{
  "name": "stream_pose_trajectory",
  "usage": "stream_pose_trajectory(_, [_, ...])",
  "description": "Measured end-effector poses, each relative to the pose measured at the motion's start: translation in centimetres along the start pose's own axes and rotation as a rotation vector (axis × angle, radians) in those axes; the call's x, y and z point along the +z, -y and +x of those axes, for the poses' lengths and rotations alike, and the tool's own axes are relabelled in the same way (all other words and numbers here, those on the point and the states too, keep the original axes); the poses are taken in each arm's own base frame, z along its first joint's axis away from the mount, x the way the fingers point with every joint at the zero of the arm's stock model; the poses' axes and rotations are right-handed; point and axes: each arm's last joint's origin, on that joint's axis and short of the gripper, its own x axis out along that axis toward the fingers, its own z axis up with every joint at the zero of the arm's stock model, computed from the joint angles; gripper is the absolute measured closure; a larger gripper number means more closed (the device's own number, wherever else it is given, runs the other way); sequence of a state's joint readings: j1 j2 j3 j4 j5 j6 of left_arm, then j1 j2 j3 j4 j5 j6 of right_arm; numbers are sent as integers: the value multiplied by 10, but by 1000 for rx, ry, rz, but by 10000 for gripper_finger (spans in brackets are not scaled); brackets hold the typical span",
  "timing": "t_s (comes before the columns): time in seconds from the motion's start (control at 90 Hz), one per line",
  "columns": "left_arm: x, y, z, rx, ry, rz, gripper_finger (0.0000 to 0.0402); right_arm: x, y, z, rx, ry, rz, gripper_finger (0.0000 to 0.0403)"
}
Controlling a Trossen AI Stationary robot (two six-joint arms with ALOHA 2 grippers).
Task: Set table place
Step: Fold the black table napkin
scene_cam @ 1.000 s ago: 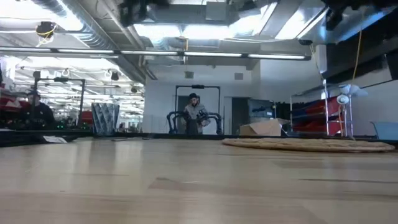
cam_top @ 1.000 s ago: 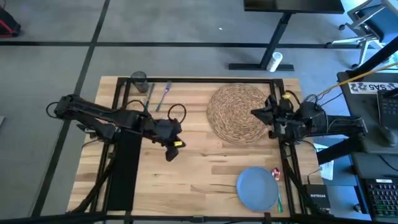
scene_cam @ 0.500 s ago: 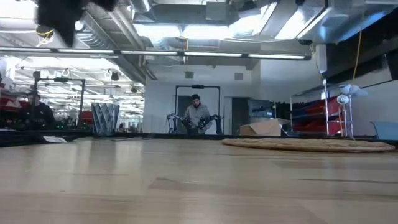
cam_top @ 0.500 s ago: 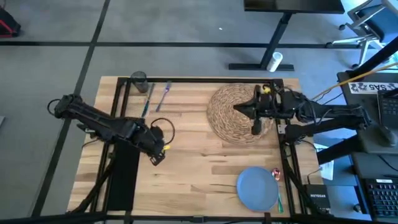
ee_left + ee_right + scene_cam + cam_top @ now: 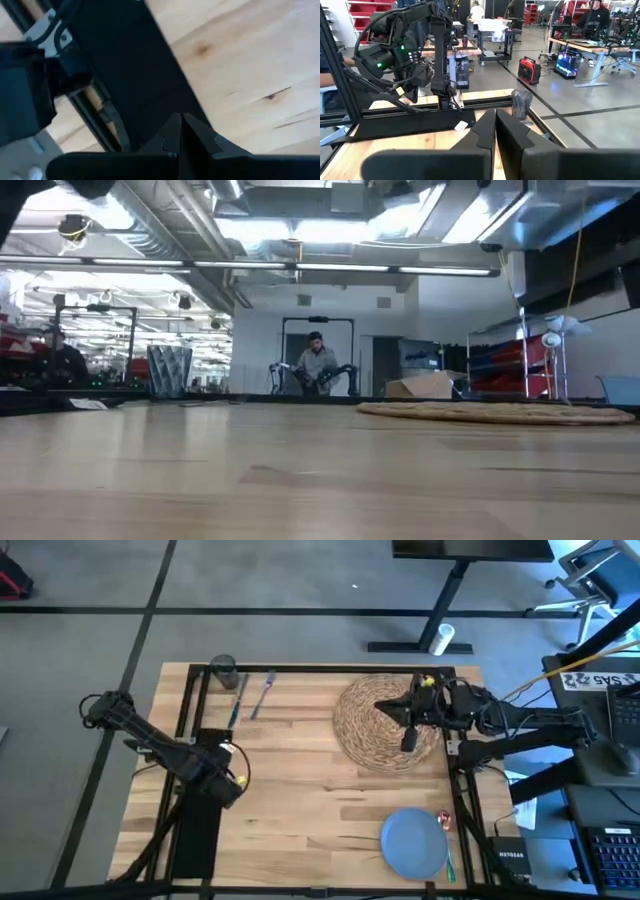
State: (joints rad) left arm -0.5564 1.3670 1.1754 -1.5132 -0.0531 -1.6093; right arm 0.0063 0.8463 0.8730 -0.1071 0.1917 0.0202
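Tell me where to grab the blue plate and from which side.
Grip the blue plate at its rim, probably the edge nearest the table's middle. It lies flat, so only the thin rim offers a hold, and cutlery crowds its outer side. The right hand is nearer.

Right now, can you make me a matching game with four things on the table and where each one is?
Things:
1. blue plate
2. straw placemat
3. grey glass
4. black napkin

Places:
A. far left corner
B. under the right hand
C. near right corner
D. along the left edge, below the left hand

Pairs: 1-C, 2-B, 3-A, 4-D
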Motion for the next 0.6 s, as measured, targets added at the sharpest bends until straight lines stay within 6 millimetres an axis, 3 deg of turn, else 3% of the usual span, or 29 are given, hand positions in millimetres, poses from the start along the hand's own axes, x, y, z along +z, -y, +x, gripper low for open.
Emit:
stream_pose_trajectory(0.311, [-2,4,30,2,-8,-33,402,0,1,0,-22,0,0,402])
stream_pose_trajectory(0.6, [-8,-1,72,49,-131,-69,402,0,1,0,-26,0,0,402])
